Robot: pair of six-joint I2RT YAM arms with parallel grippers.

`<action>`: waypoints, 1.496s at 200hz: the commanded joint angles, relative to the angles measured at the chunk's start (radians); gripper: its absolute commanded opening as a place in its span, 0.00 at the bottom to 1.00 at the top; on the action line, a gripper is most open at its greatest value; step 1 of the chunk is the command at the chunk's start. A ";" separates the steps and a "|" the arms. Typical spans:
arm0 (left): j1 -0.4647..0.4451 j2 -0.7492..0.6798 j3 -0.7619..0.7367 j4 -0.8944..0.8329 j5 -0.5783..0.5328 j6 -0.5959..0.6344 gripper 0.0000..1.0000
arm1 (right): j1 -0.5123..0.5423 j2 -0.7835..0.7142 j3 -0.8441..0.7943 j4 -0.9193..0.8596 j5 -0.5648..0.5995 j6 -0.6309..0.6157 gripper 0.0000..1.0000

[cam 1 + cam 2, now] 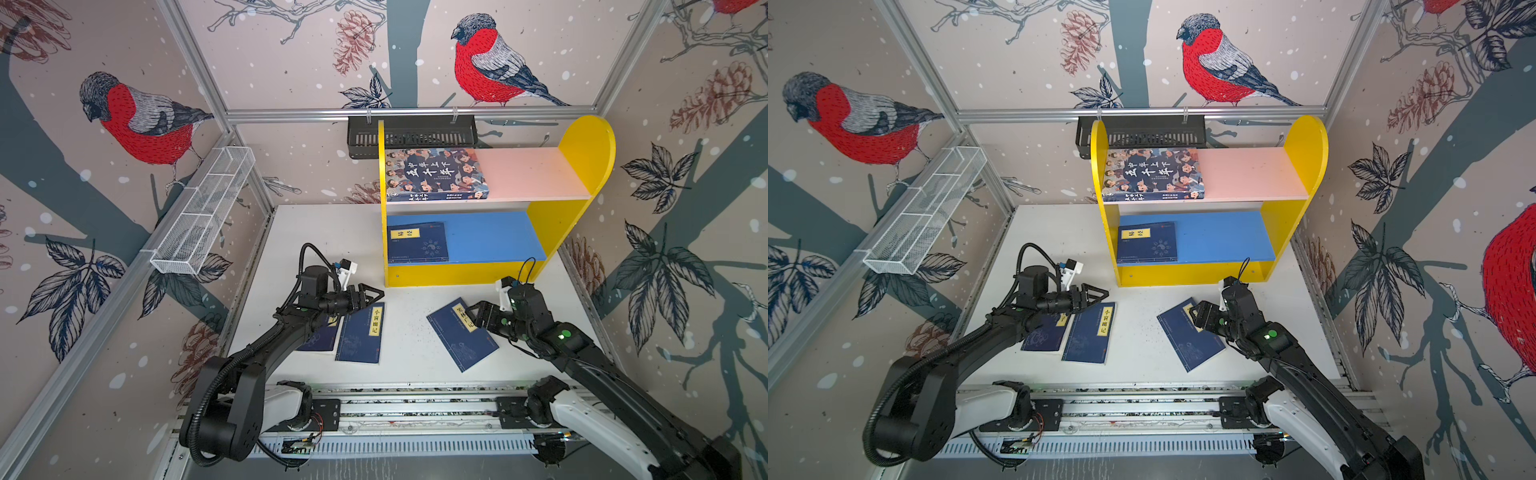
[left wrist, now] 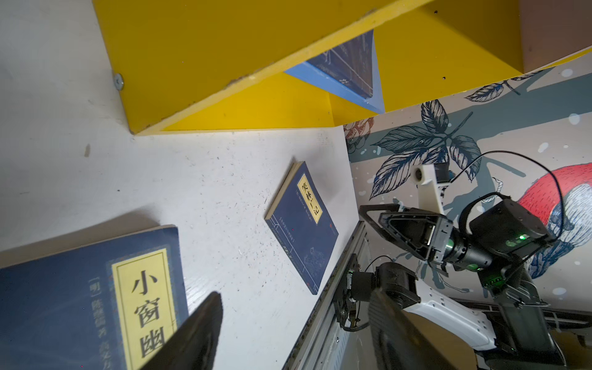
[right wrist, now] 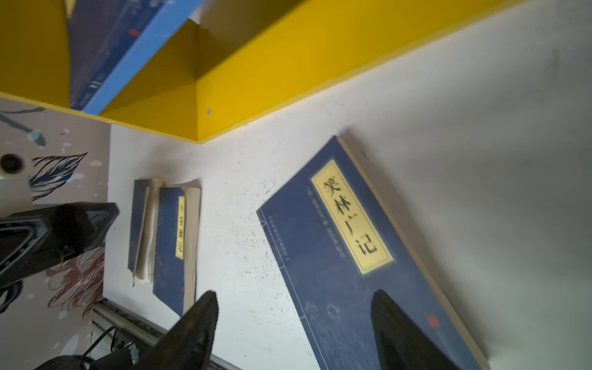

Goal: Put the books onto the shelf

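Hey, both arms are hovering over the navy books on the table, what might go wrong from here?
The middle navy paperback touches the leftmost navy paperback, which is partly hidden, so the open left gripper may drag both at once. The tilted navy paperback lies flat on the table, so the open right gripper may skid across its cover instead of catching an edge.

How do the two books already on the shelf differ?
The book on the pink board is larger and thicker, its cover crowded with cartoon faces; the book on the blue board is thin, navy, with a yellow title label. One sits on the upper level, the other below. Both lie flat at the same end of the shelf.
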 commanded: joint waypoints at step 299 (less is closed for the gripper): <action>-0.141 0.135 -0.009 0.114 -0.048 -0.069 0.73 | 0.267 -0.021 -0.022 -0.117 0.004 0.271 0.81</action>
